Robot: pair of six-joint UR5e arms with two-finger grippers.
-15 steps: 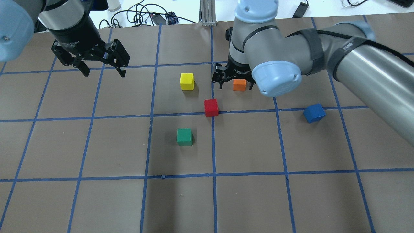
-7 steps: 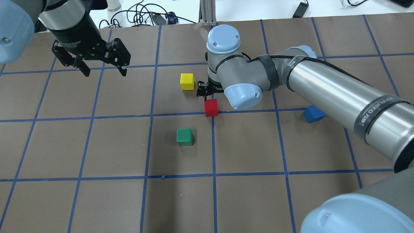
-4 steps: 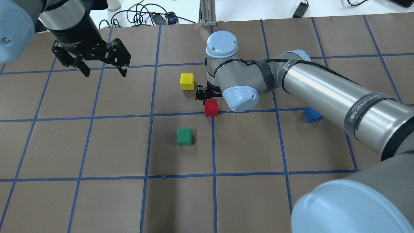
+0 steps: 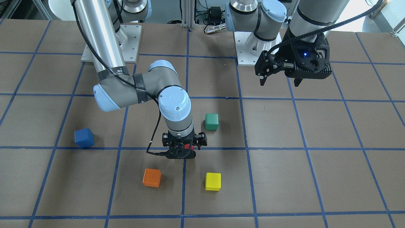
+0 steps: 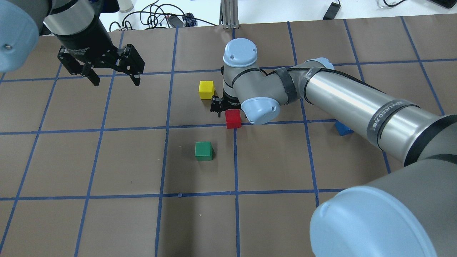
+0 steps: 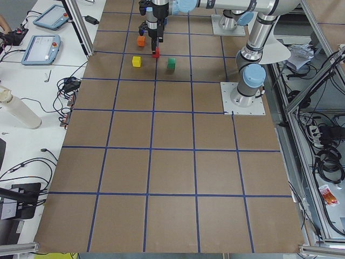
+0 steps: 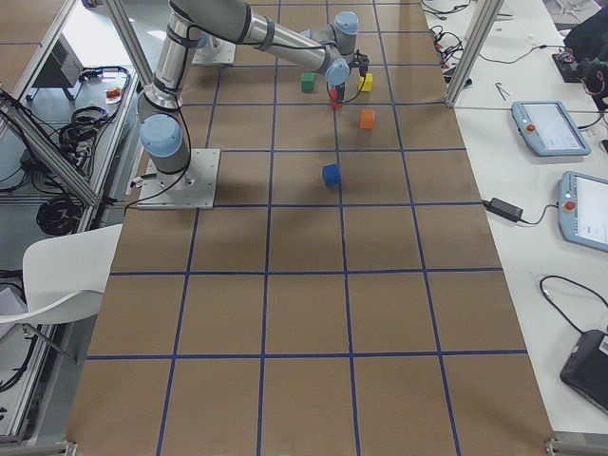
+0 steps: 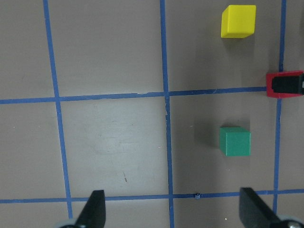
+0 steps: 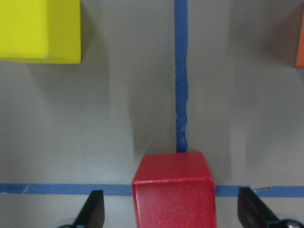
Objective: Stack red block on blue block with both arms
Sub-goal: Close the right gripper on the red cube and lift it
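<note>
**Right arm** (image 5: 339,100): two seconds back its wrist sat over the orange block (image 4: 152,177). Since then it has swung across and dropped. The forearm now lies lower and crosses more of the overhead view.

**Left arm** (image 5: 71,25): no change across the frames. The left gripper (image 5: 115,79) hangs high with its fingers spread and nothing between them. The red block is well off to one side of them, at the edge of the left wrist view.

**Right gripper** (image 4: 181,148): it has come down onto the red block (image 5: 233,119). Its fingers (image 9: 93,209) are spread and not yet closed. In the right wrist view the red block sits between them, with a bare gap on each side. I cannot tell how far down its sides the tips reach.

**Blocks:**
- The red block has not shifted. It sits at the tape crossing, roughly centred between the right fingers.
- The blue block (image 4: 84,138) is well apart from those fingers, on the side the forearm comes from. In the overhead view it is now mostly hidden under the forearm.
- The yellow block (image 9: 40,29) lies ahead of one right finger, and an orange edge shows ahead of the other. Both are clear of the gap.
- The green block (image 5: 203,150) is untouched.

**Reading:** the approach looks finished and the pick has not yet been made. The next step is judged to be closing on the red block, lifting it, and carrying it towards the blue block. The gaps look fairly even, so the close should not push the block far.
</note>
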